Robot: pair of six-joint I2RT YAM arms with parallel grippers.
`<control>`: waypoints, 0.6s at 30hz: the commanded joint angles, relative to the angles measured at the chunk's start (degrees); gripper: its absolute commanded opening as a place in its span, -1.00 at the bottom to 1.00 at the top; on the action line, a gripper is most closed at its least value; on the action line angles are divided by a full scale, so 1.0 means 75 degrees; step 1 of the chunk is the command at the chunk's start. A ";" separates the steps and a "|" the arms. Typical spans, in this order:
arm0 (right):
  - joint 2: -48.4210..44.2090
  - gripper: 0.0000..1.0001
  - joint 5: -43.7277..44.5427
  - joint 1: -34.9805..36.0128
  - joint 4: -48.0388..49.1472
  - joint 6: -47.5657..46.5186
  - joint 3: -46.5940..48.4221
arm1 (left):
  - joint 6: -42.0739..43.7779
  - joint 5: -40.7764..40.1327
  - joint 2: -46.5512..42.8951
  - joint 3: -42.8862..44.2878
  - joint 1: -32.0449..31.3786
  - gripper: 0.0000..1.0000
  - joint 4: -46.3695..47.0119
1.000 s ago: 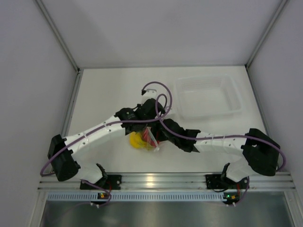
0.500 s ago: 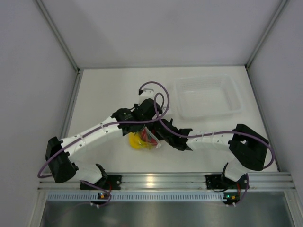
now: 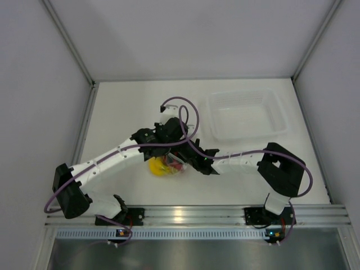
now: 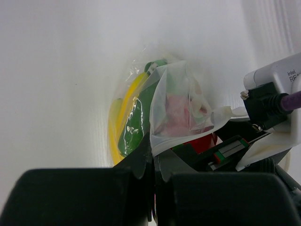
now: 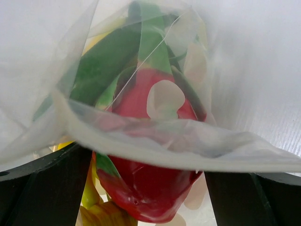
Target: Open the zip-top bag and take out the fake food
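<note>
1. Pinching edge of zip-top bag point(image 4: 174, 113) with tight-closed left claw point(image 4: 153, 165); straddling it with wide-spread right claw point(image 5: 148, 197) (hold unclear), over near middle of worktop point(image 3: 129, 107).
2. Could slip from thin pinch; could scatter fake food point(image 5: 141, 103) if yanked.

The fake food point(image 5: 151, 200) lies in the zip-top bag point(image 3: 167, 167). My left gripper point(image 4: 153, 161) is behind the bag and my right gripper point(image 5: 148, 165) is to its right. The tray point(image 3: 247, 93) sits farther back and to the right.

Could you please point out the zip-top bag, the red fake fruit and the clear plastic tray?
zip-top bag point(image 4: 171, 110): left wrist view, on its translucent panel.
red fake fruit point(image 5: 141, 188): right wrist view, on its lower red body.
clear plastic tray point(image 3: 245, 115): top external view, on its bare floor.
</note>
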 commanded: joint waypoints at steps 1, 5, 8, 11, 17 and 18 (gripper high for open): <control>0.0876 0.86 -0.1231 0.0201 -0.0156 -0.0705 0.0368 | -0.0637 0.1743 -0.0087 0.0101 -0.0373 -1.00 0.2288; 0.1040 0.86 -0.1220 0.0166 -0.0051 -0.0634 0.0310 | -0.0626 0.1696 -0.0122 0.0031 -0.0350 -1.00 0.2276; 0.1087 0.77 -0.1079 0.0166 -0.0156 -0.0576 0.0333 | -0.0614 0.1684 -0.0122 -0.0040 -0.0326 -1.00 0.2288; 0.1122 0.70 -0.0880 0.0154 -0.0436 -0.0611 0.0426 | -0.0614 0.1626 -0.0110 -0.0122 -0.0314 -1.00 0.2276; 0.0948 -0.17 -0.0633 0.0154 -0.0579 -0.0821 0.0462 | -0.0672 0.1415 -0.0110 -0.0426 -0.0244 -1.00 0.2276; 0.0854 -0.24 -0.0633 0.0154 -0.0567 -0.0845 0.0427 | -0.0696 0.1403 -0.0087 -0.0508 -0.0244 -1.00 0.2288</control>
